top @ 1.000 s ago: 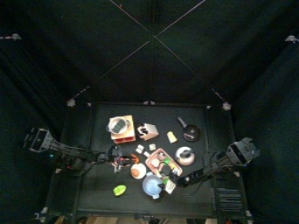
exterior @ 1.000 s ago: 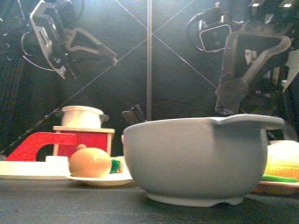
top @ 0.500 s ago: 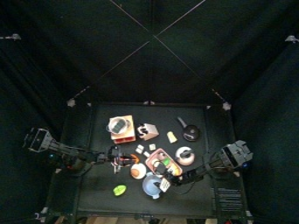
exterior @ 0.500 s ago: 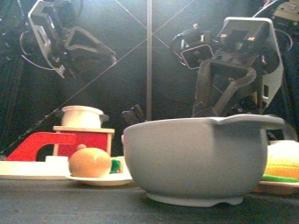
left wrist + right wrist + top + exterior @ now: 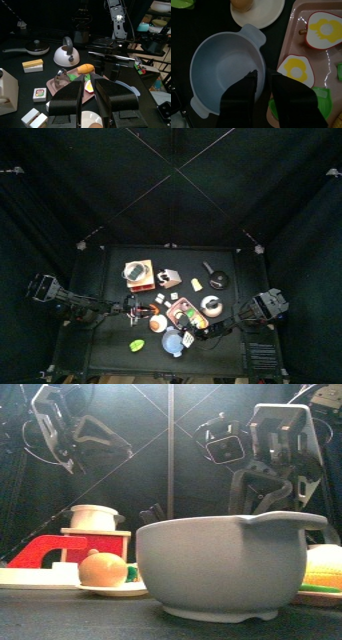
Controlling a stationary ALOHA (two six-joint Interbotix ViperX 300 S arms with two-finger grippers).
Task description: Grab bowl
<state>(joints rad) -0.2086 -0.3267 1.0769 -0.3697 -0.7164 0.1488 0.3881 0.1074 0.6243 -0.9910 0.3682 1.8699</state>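
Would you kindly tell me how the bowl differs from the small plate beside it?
The bowl is grey-blue, deep and empty; the plate is white, flat and carries a round orange-tan item. The bowl is much larger and has two handle tabs; the plate has none. Both are round and rest on the black table.

Pale blue-grey bowl (image 5: 226, 69) with two flat handles sits upright, empty, at the bench's six o'clock edge.

No text, label, brand, number or sign is legible in any view.
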